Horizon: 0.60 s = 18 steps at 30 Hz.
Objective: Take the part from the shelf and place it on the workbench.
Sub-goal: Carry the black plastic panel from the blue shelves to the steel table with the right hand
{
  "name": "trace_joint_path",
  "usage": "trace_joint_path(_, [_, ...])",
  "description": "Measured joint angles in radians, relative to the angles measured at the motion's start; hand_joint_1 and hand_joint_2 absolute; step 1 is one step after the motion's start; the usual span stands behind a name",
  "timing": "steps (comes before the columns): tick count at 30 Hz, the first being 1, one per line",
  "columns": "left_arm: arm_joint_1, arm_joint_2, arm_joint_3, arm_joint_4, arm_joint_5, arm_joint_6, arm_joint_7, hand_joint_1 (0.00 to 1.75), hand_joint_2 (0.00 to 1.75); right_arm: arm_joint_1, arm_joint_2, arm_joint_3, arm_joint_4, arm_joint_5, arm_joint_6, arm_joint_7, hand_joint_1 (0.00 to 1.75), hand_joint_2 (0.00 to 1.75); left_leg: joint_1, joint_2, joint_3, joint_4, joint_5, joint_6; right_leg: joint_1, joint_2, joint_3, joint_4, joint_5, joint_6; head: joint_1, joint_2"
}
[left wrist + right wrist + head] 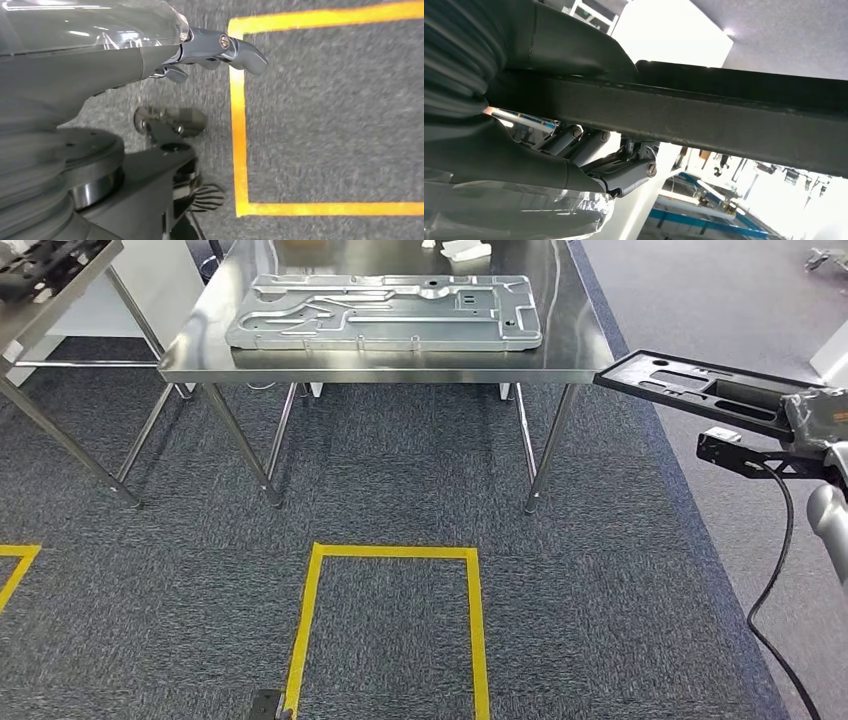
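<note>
My right hand (815, 420) grips a flat black part (700, 383) at the right edge of the head view. The part juts out toward the steel workbench (575, 345), its tip close to the bench's right front corner. In the right wrist view the black part (704, 112) crosses the picture, with my right hand's fingers (621, 175) curled under it and the thumb over it. My left hand (220, 47) hangs over the carpet with nothing in it, its fingers loosely bent and apart.
A large silver stamped metal panel (385, 312) lies on the workbench. A second steel table (45, 300) stands at the far left. Yellow tape (390, 555) marks a square on the grey carpet in front of the bench. Small white items (465, 250) sit at the bench's back.
</note>
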Motion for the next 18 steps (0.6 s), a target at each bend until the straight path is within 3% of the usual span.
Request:
trace_joint_path(2, [-0.002, 0.004, -0.001, 0.001, 0.0, -0.002, 0.01, 0.0, 1.75, 0.003, 0.003, 0.0, 0.0, -0.001, -0.001, 0.004, 1.75, 1.75, -0.001, 0.0, -0.014, 0.026, -0.021, -0.025, 0.0, 0.002, 0.0, -0.014, -0.009, -0.026, -0.001, 0.0])
trace_joint_path(4, [-0.003, 0.004, -0.002, 0.001, -0.002, -0.001, 0.012, 0.0, 1.75, 0.013, 0.006, 0.001, -0.001, -0.001, -0.002, 0.006, 1.75, 1.75, -0.001, 0.003, -0.018, 0.034, -0.033, -0.04, 0.004, 0.006, -0.011, 0.01, -0.019, -0.071, -0.006, 0.0])
trace_joint_path(6, [-0.005, 0.003, -0.005, 0.001, -0.006, 0.006, 0.007, 0.0, 1.75, 0.022, 0.009, 0.001, -0.004, -0.001, -0.003, 0.006, 1.75, 1.75, 0.001, 0.002, -0.039, 0.078, -0.041, -0.041, 0.01, 0.014, -0.01, 0.018, -0.036, -0.089, -0.012, 0.0])
trace_joint_path(8, [-0.009, 0.003, -0.008, 0.001, -0.011, 0.018, 0.001, 0.0, 1.75, 0.021, 0.011, 0.001, -0.007, -0.003, -0.004, 0.004, 1.75, 1.75, -0.007, -0.002, -0.113, 0.202, -0.067, -0.028, 0.022, 0.019, 0.005, 0.016, -0.051, -0.102, -0.015, 0.0])
trace_joint_path(10, [-0.009, 0.003, -0.014, 0.001, -0.018, 0.029, 0.002, 0.0, 1.75, 0.021, 0.013, 0.002, -0.009, -0.004, -0.004, 0.004, 1.75, 1.75, -0.026, -0.005, -0.206, 0.338, -0.105, -0.006, 0.041, 0.02, 0.03, 0.013, -0.069, -0.114, -0.016, 0.0])
trace_joint_path(12, [-0.008, 0.002, -0.022, 0.001, -0.023, 0.038, 0.008, 0.0, 1.75, 0.021, 0.017, 0.003, -0.009, -0.002, -0.004, 0.004, 1.75, 1.75, -0.053, -0.01, -0.257, 0.369, -0.106, 0.029, 0.066, 0.023, 0.061, 0.012, -0.089, -0.128, -0.016, 0.0])
trace_joint_path(13, [-0.008, 0.002, -0.025, 0.001, -0.024, 0.04, 0.011, 0.0, 1.75, 0.021, 0.019, 0.004, -0.009, -0.002, -0.004, 0.004, 1.75, 1.75, -0.069, -0.014, -0.258, 0.335, -0.084, 0.055, 0.079, 0.024, 0.077, 0.011, -0.099, -0.135, -0.016, 0.0])
trace_joint_path(15, [-0.006, 0.006, -0.027, 0.002, -0.023, 0.042, 0.016, 0.0, 1.75, 0.018, 0.023, 0.007, -0.008, -0.001, -0.003, 0.005, 1.75, 1.75, -0.107, -0.028, -0.23, 0.207, 0.014, 0.128, 0.1, 0.023, 0.109, 0.006, -0.119, -0.145, -0.014, 0.0])
trace_joint_path(16, [-0.005, 0.009, -0.028, 0.003, -0.022, 0.043, 0.017, 0.0, 1.75, 0.017, 0.025, 0.009, -0.007, -0.001, -0.003, 0.005, 1.75, 1.75, -0.123, -0.036, -0.21, 0.146, 0.057, 0.154, 0.104, 0.025, 0.123, -0.001, -0.128, -0.146, -0.012, 0.0])
trace_joint_path(17, [-0.004, 0.011, -0.029, 0.004, -0.019, 0.041, 0.018, 0.0, 1.75, 0.015, 0.027, 0.01, -0.007, 0.0, -0.003, 0.005, 1.75, 1.75, -0.135, -0.041, -0.188, 0.097, 0.085, 0.171, 0.101, 0.026, 0.137, -0.012, -0.134, -0.143, -0.01, 0.0])
trace_joint_path(18, [-0.003, 0.013, -0.029, 0.005, -0.012, 0.036, 0.021, 0.0, 1.75, 0.015, 0.028, 0.011, -0.006, 0.0, -0.003, 0.005, 1.75, 1.75, -0.139, -0.045, -0.167, 0.061, 0.095, 0.175, 0.098, 0.026, 0.15, -0.016, -0.132, -0.137, -0.008, 0.0])
